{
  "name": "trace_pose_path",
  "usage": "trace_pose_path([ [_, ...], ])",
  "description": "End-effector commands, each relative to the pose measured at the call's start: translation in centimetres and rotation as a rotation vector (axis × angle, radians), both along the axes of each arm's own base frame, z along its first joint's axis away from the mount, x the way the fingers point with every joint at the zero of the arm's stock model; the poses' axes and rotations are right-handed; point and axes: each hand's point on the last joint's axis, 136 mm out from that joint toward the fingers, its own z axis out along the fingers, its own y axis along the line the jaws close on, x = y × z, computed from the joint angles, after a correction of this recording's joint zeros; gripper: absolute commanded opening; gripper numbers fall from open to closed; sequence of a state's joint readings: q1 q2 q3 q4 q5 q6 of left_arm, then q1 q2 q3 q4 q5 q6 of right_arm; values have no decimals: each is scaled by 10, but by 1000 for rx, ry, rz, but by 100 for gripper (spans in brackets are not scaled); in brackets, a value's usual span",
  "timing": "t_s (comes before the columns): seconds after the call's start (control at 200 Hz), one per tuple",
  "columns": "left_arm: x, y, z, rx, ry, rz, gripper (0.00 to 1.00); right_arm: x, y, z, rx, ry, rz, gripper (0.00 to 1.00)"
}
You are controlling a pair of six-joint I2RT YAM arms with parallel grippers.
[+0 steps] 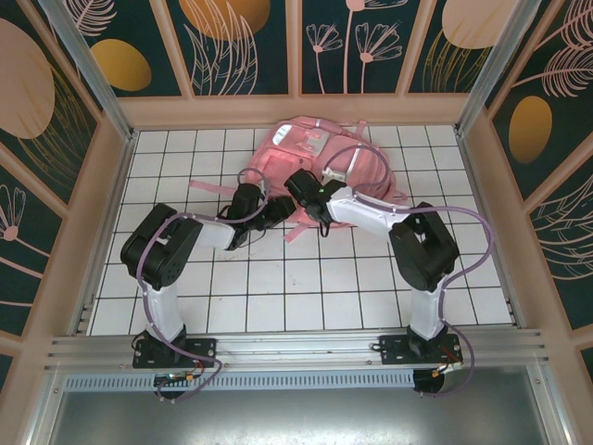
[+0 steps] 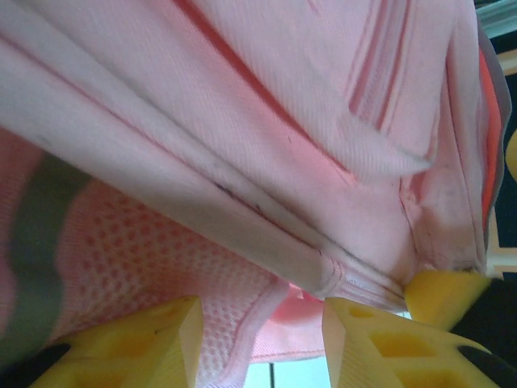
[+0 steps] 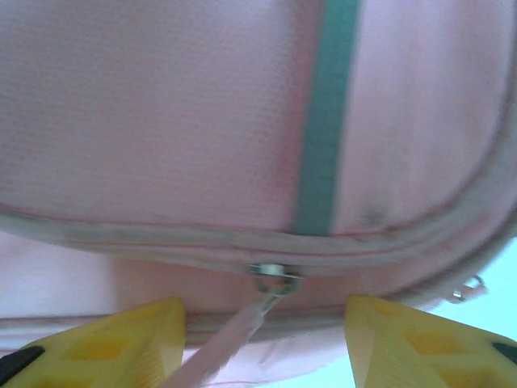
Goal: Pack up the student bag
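The student bag (image 1: pixel 324 158) lies at the far middle of the table (image 1: pixel 278 297). My left fingers (image 2: pixel 137 343) are part open against its pink fabric. My right fingers (image 3: pixel 121 339) gape either side of its zipper pull (image 3: pixel 271 279).

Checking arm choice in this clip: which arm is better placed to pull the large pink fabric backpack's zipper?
Likely right. The metal zipper slider and its pink pull tab line up between the open jaws of the right gripper. The left gripper, also open, faces fabric folds and mesh of the backpack.
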State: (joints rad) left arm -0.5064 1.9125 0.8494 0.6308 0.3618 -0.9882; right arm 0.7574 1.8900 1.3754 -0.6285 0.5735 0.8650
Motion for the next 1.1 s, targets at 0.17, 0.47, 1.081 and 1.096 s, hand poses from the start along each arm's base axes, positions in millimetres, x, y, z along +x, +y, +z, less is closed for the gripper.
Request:
trace_pose_path([
  [0.17, 15, 12, 7, 56, -37, 31, 44, -6, -28, 31, 134, -44, 7, 54],
  [0.47, 17, 12, 17, 61, -48, 36, 45, 10, -5, 42, 251, -52, 187, 54],
  [1.081, 20, 20, 14, 119, -32, 62, 46, 6, -14, 9, 244, 31, 464, 53],
  [1.096, 21, 20, 15, 121, -33, 63, 46, 6, -13, 8, 246, 31, 464, 53],
])
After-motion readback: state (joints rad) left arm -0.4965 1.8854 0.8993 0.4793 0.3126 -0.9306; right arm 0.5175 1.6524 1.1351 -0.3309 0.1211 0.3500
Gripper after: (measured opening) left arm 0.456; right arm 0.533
